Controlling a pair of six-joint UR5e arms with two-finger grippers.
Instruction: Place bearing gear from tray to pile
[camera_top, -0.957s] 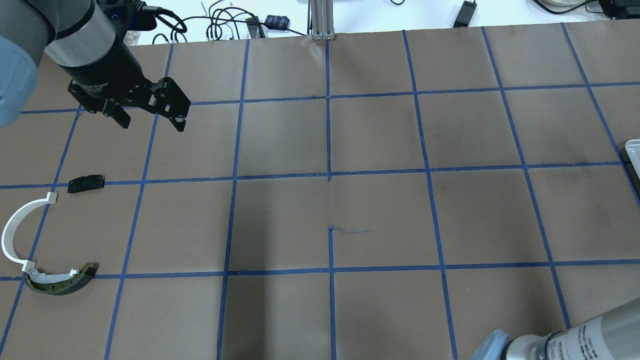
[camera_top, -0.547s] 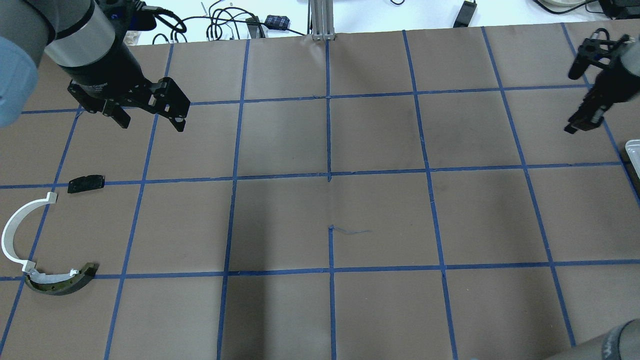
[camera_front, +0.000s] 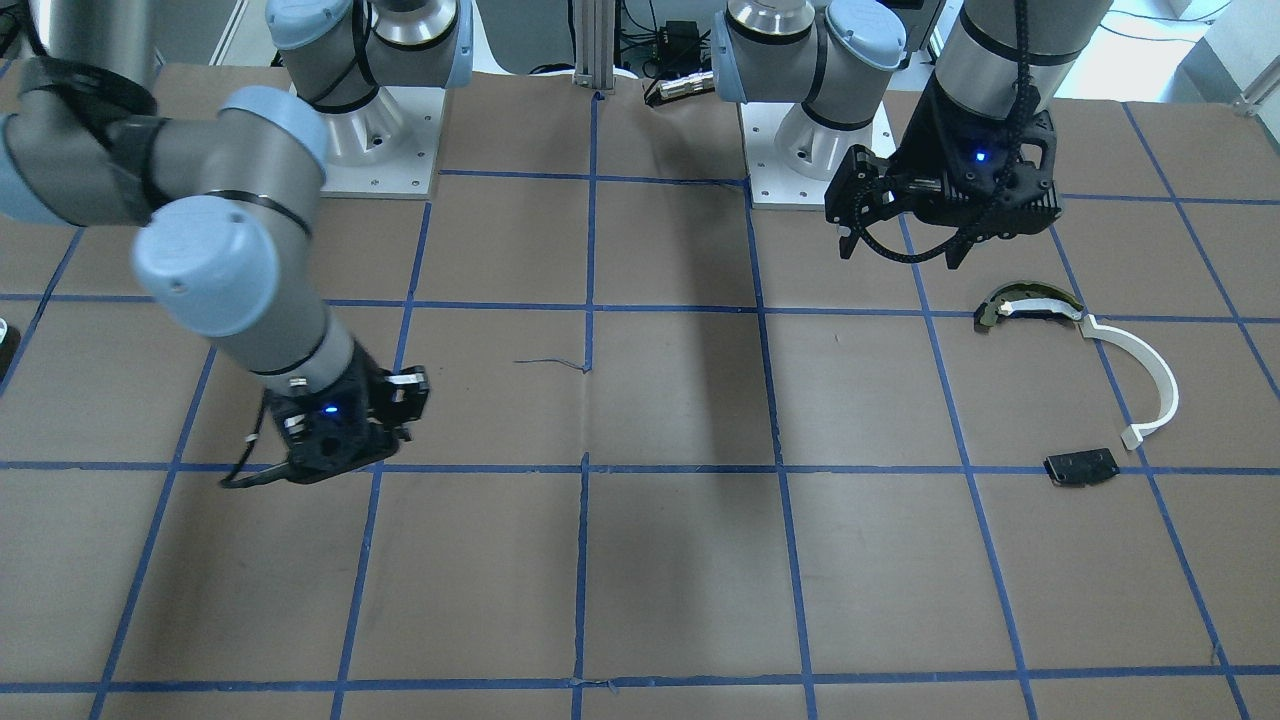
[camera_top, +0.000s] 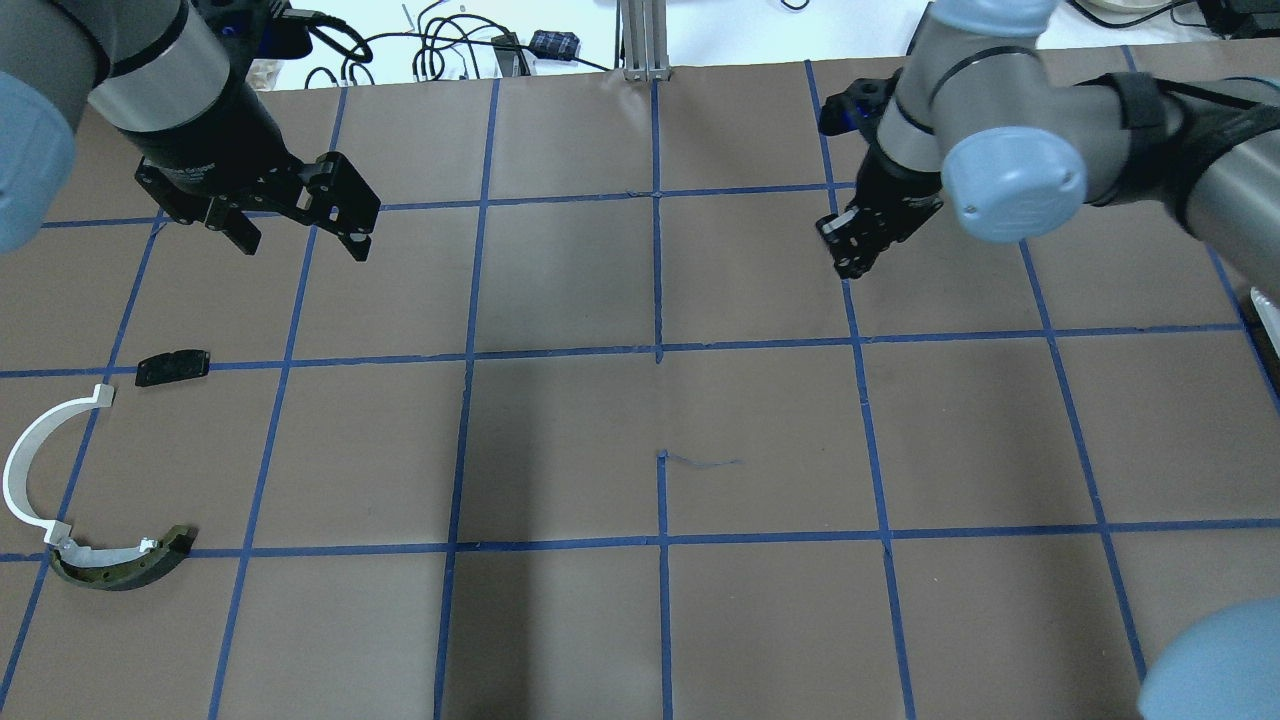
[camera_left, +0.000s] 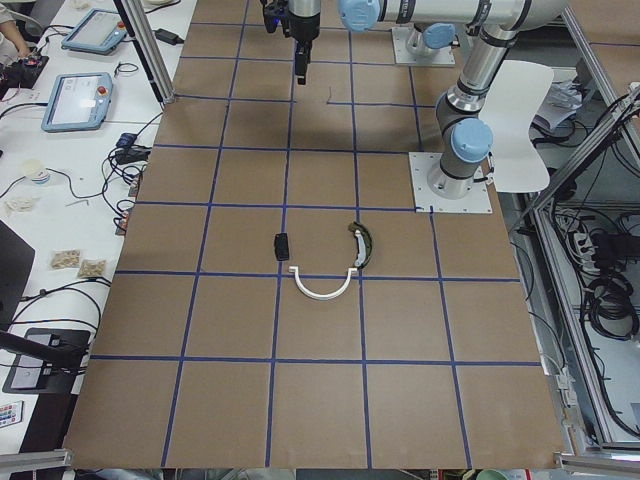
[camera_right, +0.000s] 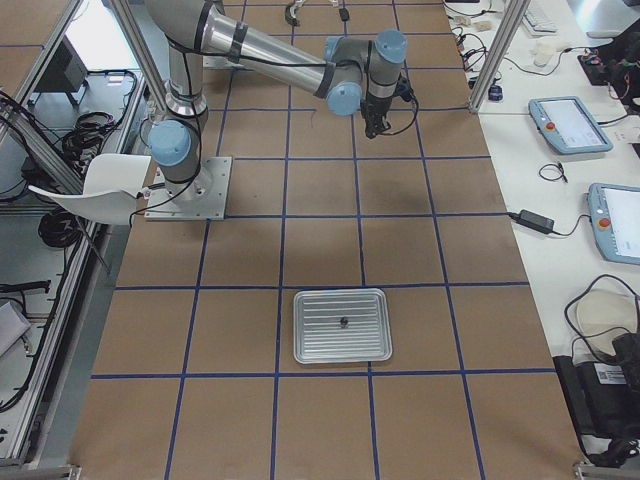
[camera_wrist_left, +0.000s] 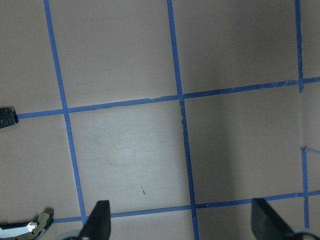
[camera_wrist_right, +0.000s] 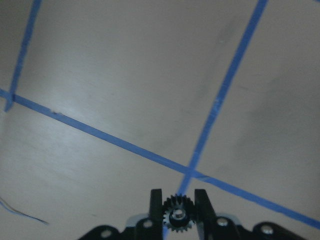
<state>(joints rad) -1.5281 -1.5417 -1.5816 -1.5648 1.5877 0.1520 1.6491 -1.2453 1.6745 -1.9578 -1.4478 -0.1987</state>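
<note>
Nearest, the tray (camera_right: 320, 345) sits well apart. The right hand (camera_wrist_right: 178, 196) pinches the gear (camera_wrist_right: 176, 218), lifted off the desk (camera_top: 760, 430), apparently to carry it clear across. Farther on lies the pile (camera_top: 172, 367), the left hand (camera_top: 305, 245) spread beside it, idle.

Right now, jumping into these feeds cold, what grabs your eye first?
The right gripper, out over the right half of the table, pinches a small black bearing gear between its fingers. On the robot's left lies the pile: a curved white strip, a dark arc-shaped piece and a black plate, with the open, empty left gripper hanging beyond them.
</note>
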